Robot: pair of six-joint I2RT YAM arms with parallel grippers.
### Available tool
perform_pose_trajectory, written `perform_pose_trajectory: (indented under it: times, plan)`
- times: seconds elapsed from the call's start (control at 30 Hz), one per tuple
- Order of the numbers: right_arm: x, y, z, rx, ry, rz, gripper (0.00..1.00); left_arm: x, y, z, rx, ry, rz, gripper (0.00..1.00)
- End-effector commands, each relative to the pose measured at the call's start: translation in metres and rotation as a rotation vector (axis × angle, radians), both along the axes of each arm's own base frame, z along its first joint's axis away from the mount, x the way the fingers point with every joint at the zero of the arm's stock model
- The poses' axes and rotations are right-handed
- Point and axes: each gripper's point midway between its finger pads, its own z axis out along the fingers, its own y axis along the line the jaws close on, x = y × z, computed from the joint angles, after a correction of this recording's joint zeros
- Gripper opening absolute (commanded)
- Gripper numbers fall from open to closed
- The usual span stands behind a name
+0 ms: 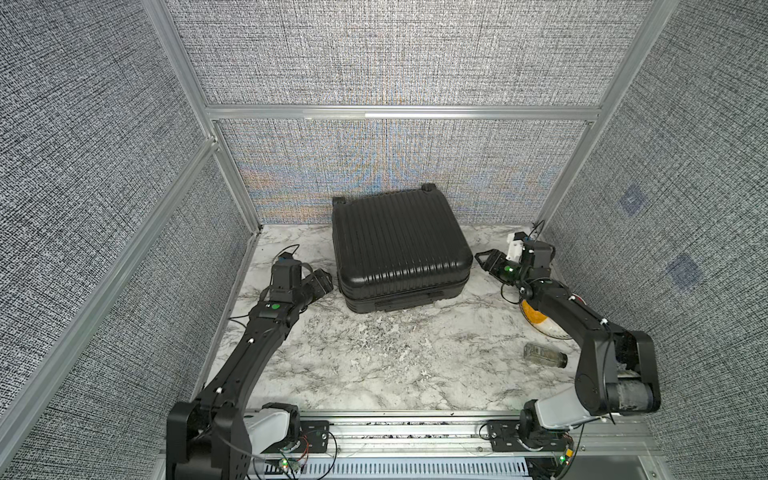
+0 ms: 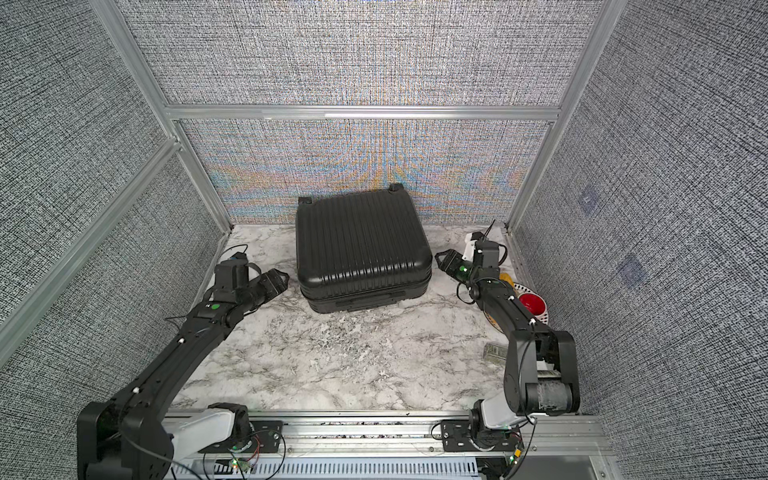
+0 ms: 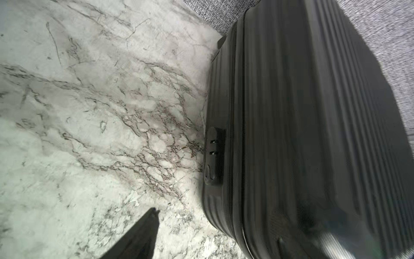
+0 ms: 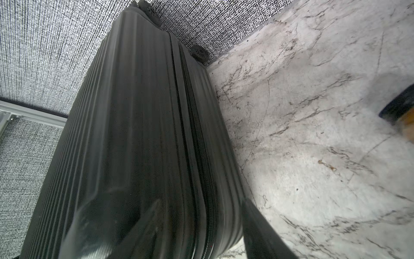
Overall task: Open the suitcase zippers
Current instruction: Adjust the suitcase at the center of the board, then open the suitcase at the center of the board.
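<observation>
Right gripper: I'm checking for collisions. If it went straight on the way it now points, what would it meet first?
Probably the suitcase: the right gripper points at its side wall, near the zipper seam, with nothing between. Exact depth is unclear.

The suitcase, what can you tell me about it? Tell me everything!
The suitcase is small, black and ribbed, like hard plastic, with rounded corners. It lies flat and shut on the marble table, wheels toward the back wall. A zipper track runs round its seam, and a small lock sits on one side.
</observation>
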Motion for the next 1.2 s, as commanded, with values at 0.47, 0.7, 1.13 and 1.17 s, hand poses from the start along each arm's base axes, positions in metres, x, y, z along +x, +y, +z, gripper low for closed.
perform_pose_trajectory:
  times: [0.47, 0.7, 1.13, 1.17]
  plan:
    - [-0.016, 0.061, -0.041, -0.011, 0.141, 0.277, 0.27, 0.034, -0.061, -0.032, -0.063, 0.109, -0.328, 0.76]
    - [-0.065, 0.097, -0.016, 0.040, 0.055, 0.413, 0.27, 0.006, -0.069, -0.002, -0.101, -0.013, -0.377, 0.77]
    - [-0.092, 0.044, 0.003, -0.108, 0.023, 0.102, 0.27, -0.009, -0.063, 0.047, -0.117, -0.145, -0.352, 0.80]
    - [-0.091, 0.028, 0.001, -0.125, 0.029, 0.027, 0.27, -0.008, -0.056, 0.046, -0.102, -0.138, -0.306, 0.80]
